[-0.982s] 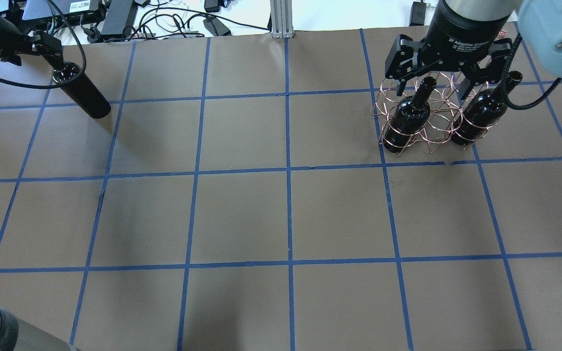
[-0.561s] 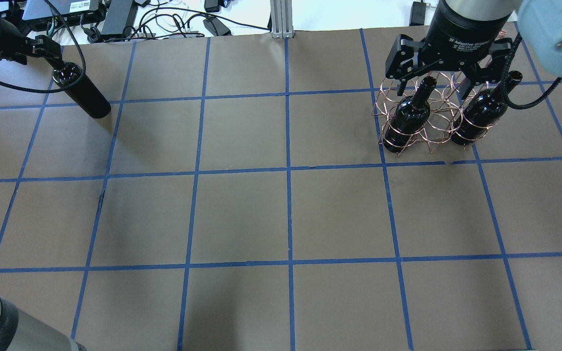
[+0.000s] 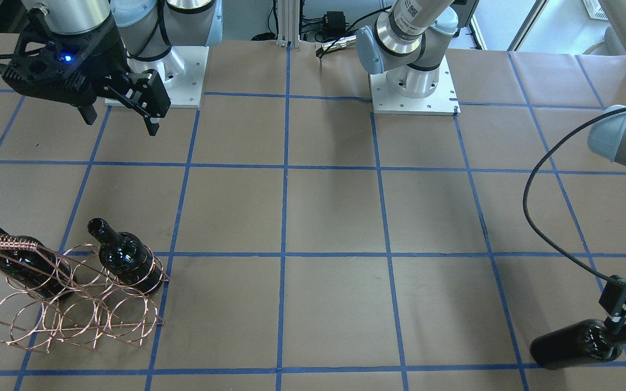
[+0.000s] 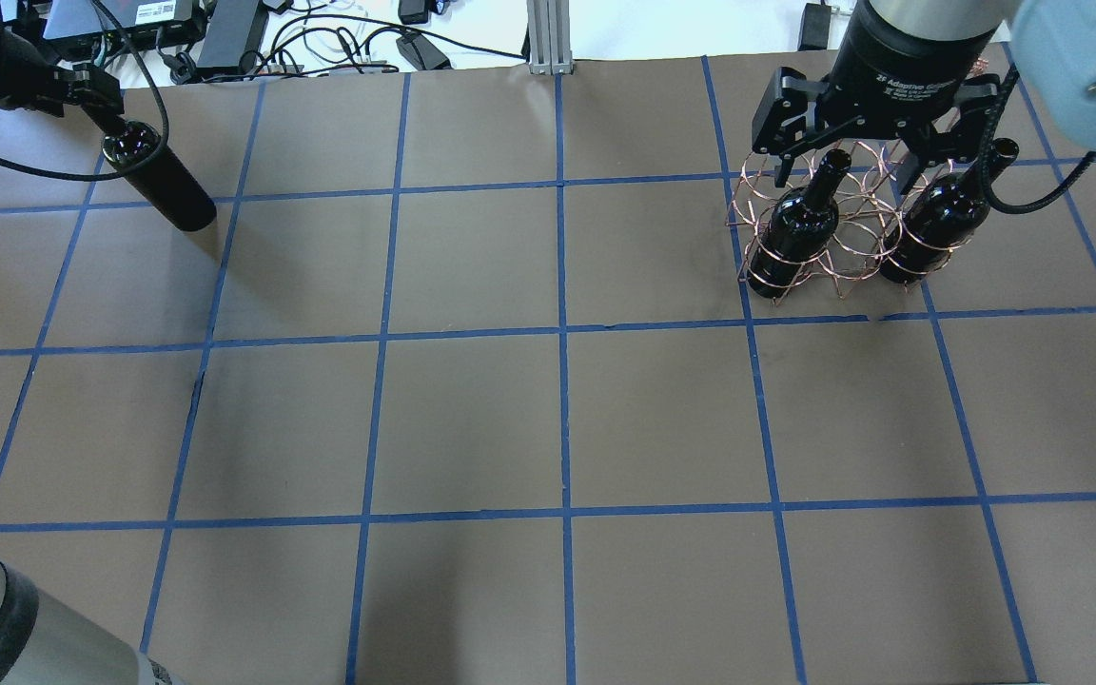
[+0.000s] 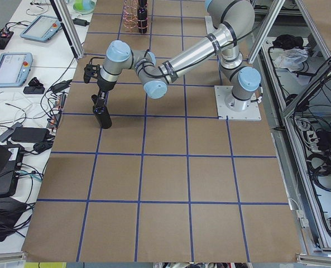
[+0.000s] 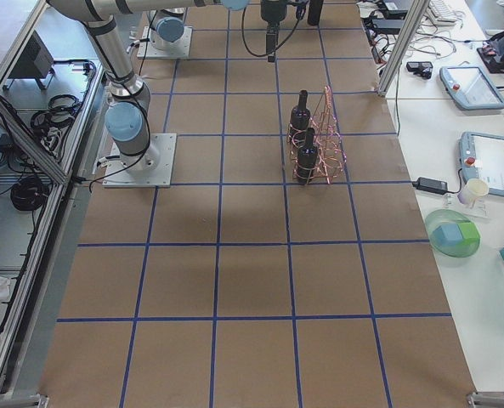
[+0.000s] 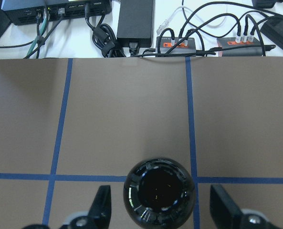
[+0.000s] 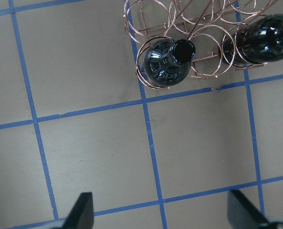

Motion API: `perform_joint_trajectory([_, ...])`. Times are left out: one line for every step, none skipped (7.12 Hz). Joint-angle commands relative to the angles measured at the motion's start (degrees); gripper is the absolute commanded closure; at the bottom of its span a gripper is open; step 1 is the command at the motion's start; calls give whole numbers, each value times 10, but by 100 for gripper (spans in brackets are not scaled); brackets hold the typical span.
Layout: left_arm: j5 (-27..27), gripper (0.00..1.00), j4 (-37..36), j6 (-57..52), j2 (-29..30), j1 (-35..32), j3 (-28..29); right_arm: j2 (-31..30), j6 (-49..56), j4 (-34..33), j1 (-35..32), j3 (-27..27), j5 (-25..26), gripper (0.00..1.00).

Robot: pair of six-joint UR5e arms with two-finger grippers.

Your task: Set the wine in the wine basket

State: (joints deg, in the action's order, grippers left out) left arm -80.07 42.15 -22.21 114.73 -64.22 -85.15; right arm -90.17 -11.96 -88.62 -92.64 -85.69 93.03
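Seemingly, the left gripper (image 7: pixel 159 189) straddles the wine (image 7: pixel 159 202), jaws apart.

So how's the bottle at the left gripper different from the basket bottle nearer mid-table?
The lone bottle stands on bare table; the basket bottle sits in a wine basket ring. The left gripper, open, flanks the lone bottle's neck; nothing grips the basket bottle. Both are glossy, dark, unlabelled.
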Motion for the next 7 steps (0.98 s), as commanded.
perform_joint_trajectory([1,33,-2,-3,3,1,2,0,0,0,0,0,0,0])
perform_joint_trajectory([1,35,-2,-3,4,1,2,0,0,0,0,0,1,0])
perform_joint_trajectory([3,41,-3,-3,5,1,2,0,0,0,0,0,0,0])
perform_joint_trajectory([4,48,-3,-3,5,1,2,0,0,0,0,0,0,0])
perform_joint_trajectory([4,51,-3,-3,5,1,2,0,0,0,0,0,1,0])
perform_joint_trajectory([5,64,-2,-3,7,1,2,0,0,0,0,0,0,0])
perform_joint_trajectory([20,89,-2,-5,8,1,2,0,0,0,0,0,1,0])
